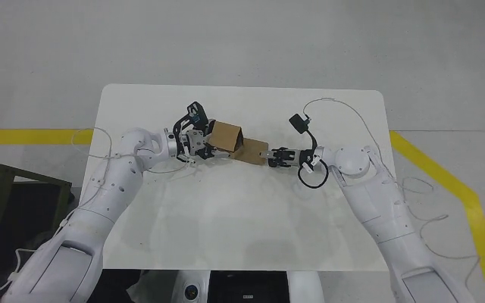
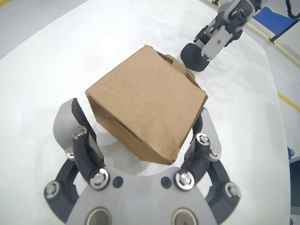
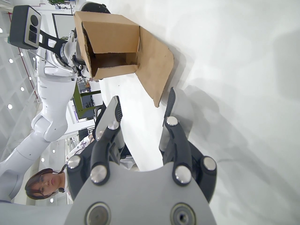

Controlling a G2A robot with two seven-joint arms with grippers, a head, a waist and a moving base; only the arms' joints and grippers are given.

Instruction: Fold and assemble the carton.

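Observation:
A brown carton (image 1: 226,135) is held up above mid-table, tilted, with its open end facing the right arm. One long flap (image 1: 253,150) stretches out from it in the air above the table. My left gripper (image 1: 201,144) straddles the carton's closed end (image 2: 145,104) and is wide open around it, one pad (image 2: 198,124) pressing its side. My right gripper (image 1: 273,157) stands open well above the table just past the flap's far edge. In the right wrist view the flap's corner (image 3: 157,99) sits close before that gripper (image 3: 143,104); the carton's hollow inside (image 3: 112,59) shows beyond.
The white table (image 1: 242,220) has bare room in front of and behind the carton. A thin cable (image 1: 337,102) loops over the table's far right part near the right arm. Yellow floor tape (image 1: 38,136) runs beside both table ends.

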